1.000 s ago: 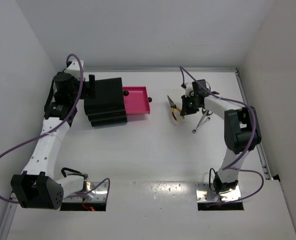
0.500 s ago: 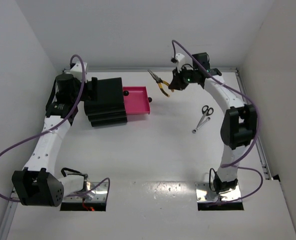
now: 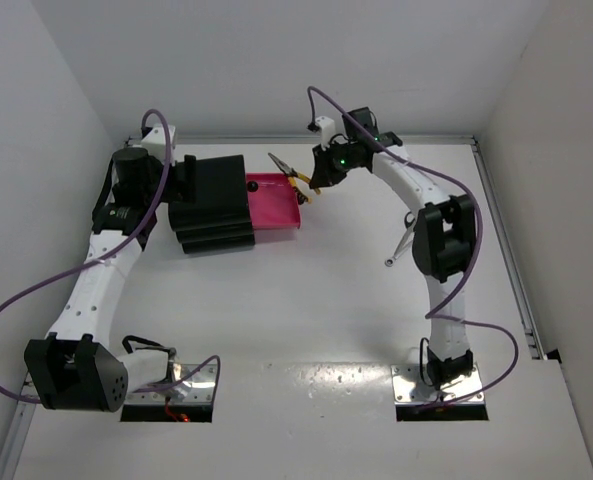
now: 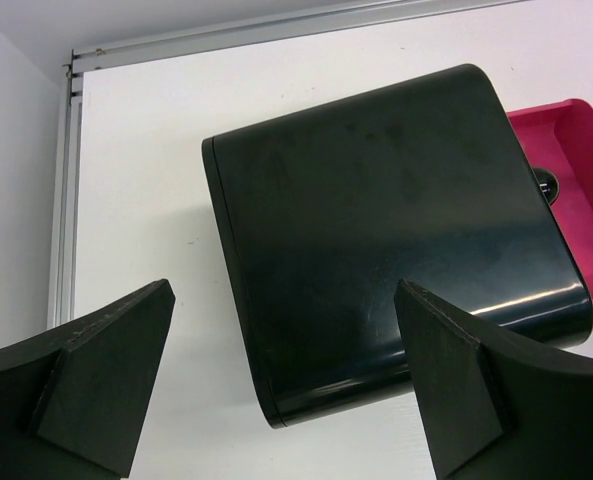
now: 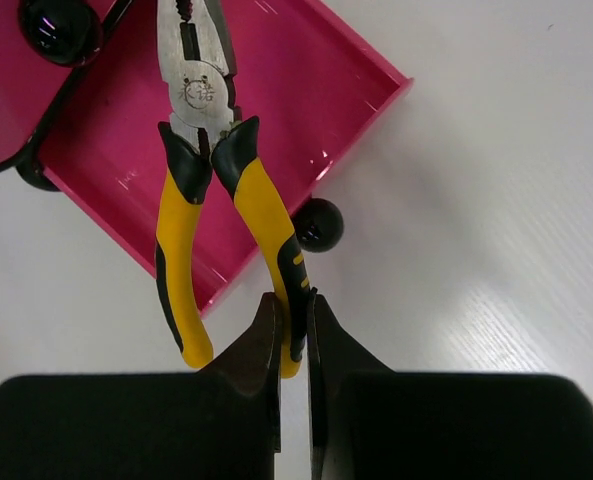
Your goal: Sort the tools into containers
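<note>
My right gripper [image 3: 319,176] is shut on one yellow-and-black handle of the pliers [image 3: 290,175] and holds them above the far right corner of the open pink drawer [image 3: 276,212]. In the right wrist view the gripper [image 5: 294,312] pinches the right handle, and the pliers [image 5: 208,190] point nose-first over the drawer [image 5: 286,90], beside its black knob [image 5: 318,224]. The silver wrench [image 3: 393,256] lies on the table, partly hidden by the right arm. My left gripper [image 3: 183,172] is open and empty at the black cabinet [image 3: 211,200], also in the left wrist view [image 4: 396,230].
The cabinet's top and bottom drawers are closed; a second black knob [image 5: 59,25] shows below the open drawer. White walls enclose the table on the left, back and right. A metal rail [image 3: 506,250] runs along the right edge.
My right gripper has lifted the pliers off the table and carried them left, from beside the wrench to over the open pink drawer. The left arm has not moved.
</note>
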You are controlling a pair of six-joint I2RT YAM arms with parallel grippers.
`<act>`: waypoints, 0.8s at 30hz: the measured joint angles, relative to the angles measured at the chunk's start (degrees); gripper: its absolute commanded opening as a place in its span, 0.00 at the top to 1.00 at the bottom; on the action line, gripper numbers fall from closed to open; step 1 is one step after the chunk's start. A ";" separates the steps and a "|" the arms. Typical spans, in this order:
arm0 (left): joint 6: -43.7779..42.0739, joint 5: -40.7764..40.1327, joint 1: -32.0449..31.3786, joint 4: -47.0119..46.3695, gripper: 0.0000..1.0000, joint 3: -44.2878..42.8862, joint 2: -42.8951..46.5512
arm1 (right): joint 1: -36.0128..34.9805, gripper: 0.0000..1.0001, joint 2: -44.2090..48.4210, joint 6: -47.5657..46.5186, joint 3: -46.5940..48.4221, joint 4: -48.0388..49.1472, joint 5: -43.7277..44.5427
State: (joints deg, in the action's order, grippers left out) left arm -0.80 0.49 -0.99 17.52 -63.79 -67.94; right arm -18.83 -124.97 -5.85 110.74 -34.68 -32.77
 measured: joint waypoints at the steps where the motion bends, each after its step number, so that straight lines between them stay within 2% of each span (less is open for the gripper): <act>1: 0.00 0.02 0.00 0.00 0.01 0.00 -0.02 | -0.61 1.00 -0.09 1.11 0.00 -0.07 0.94; 12: 0.02 0.17 0.00 0.02 0.01 0.00 -0.63 | -5.60 1.00 -3.45 6.86 5.68 -1.84 6.97; 24: 0.02 0.28 0.02 0.00 0.01 0.00 -0.68 | -6.21 1.00 -8.63 9.07 7.65 -3.32 8.33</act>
State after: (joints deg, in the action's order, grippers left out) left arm -0.78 0.78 -0.97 17.52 -63.79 -68.62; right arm -25.04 -133.60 3.22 118.39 -38.00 -24.45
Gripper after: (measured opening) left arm 0.989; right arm 0.058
